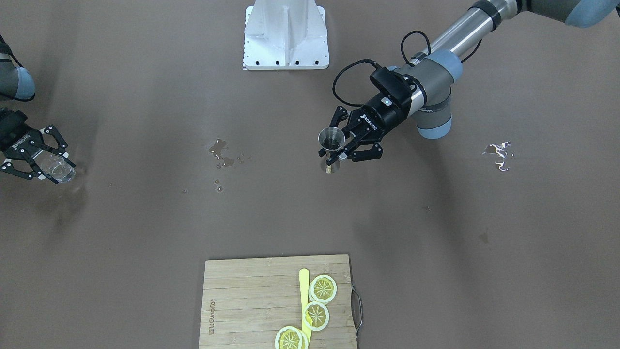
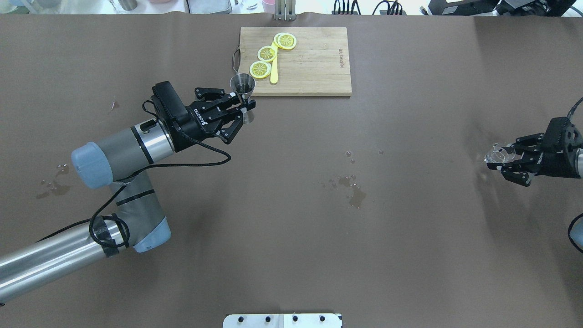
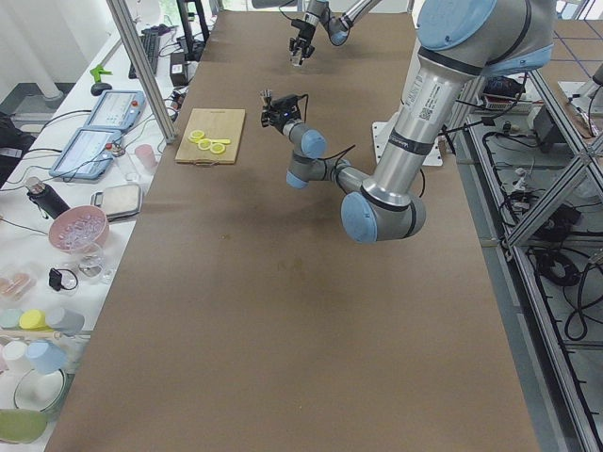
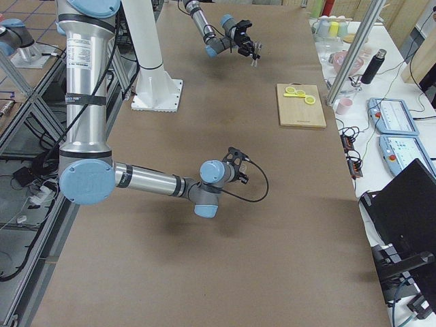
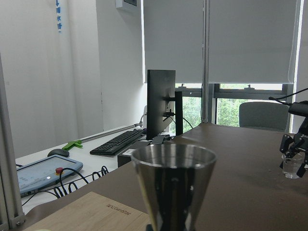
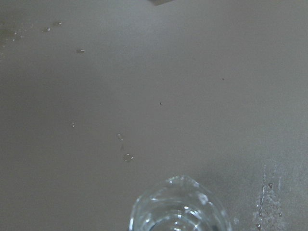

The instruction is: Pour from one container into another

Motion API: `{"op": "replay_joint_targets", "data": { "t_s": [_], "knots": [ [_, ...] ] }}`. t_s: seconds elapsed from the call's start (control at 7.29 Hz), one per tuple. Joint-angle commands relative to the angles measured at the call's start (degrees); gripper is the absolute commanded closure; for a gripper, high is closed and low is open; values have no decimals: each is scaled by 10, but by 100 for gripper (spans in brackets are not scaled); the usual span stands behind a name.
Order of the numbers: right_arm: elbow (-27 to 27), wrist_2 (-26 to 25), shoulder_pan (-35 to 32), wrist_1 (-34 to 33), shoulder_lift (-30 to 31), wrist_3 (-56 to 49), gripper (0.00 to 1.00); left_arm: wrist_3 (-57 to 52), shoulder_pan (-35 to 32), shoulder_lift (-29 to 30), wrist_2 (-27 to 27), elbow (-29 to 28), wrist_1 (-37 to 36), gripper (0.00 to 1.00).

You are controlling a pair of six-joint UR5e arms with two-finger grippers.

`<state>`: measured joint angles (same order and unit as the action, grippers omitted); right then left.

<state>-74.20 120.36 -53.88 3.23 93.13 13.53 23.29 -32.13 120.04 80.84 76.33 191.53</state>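
Note:
A steel jigger (image 2: 242, 86) stands upright off the table, held at its narrow waist by my left gripper (image 2: 245, 107), which is shut on it just in front of the cutting board. The front-facing view shows the same jigger (image 1: 332, 139) and left gripper (image 1: 337, 154), and its wide cup (image 5: 173, 175) shows at the lower middle of the left wrist view. At the far right edge a clear glass (image 2: 499, 153) sits in my right gripper (image 2: 501, 158), shut on it. That glass (image 1: 58, 169) and right gripper (image 1: 54, 166) lie at the left edge of the front-facing view. The glass rim (image 6: 178, 209) shows over bare table.
A wooden cutting board (image 2: 314, 68) with lemon slices (image 2: 267, 53) and a yellow stick (image 2: 273, 73) lies at the table's far side. Wet spill patches (image 2: 353, 191) mark the middle, and more wet marks (image 2: 52, 184) lie at the left. The white robot base (image 1: 286, 34) is on the robot's side.

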Motion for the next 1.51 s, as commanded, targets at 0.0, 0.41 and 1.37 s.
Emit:
{"op": "replay_joint_targets", "data": {
  "t_s": [0.0,0.41,1.37],
  "knots": [
    [8,1,0,4,-3,0,100,5,5,-9,-80,14,-17,100],
    [45,1,1,47,-16,2,100,7,64,-106,-269,139,-124,100],
    [78,1,2,73,-21,16,100,118,85,-128,-511,134,-249,100]
  ]
}}
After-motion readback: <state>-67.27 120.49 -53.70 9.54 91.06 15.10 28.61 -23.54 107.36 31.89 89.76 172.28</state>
